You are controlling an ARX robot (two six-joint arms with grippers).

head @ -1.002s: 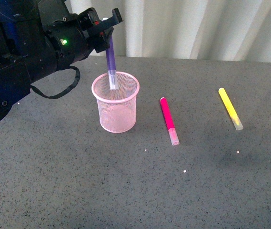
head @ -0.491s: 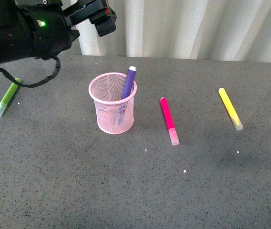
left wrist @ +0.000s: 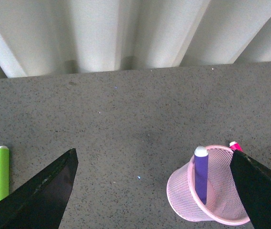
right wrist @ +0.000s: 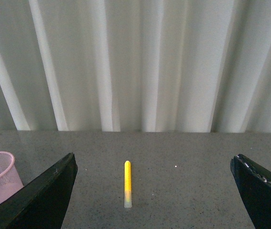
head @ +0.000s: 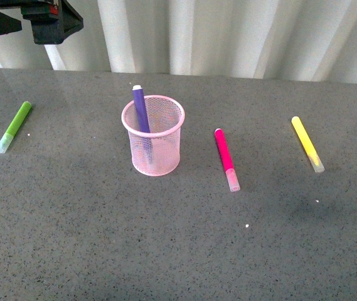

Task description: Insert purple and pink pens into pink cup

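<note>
Done: purple pen [head: 139,106] in cup [head: 160,160].
Remaining: pink pen [head: 224,152] on bench [head: 165,251] beside cup.
Jaws: both pairs spread, empty.

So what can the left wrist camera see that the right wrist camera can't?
Only the left wrist view shows the green marker and the end of the pink pen. Only the right wrist view shows the whole yellow marker; the left catches just its tip. Both show the pink cup with the purple pen in it, and the curtain.
</note>
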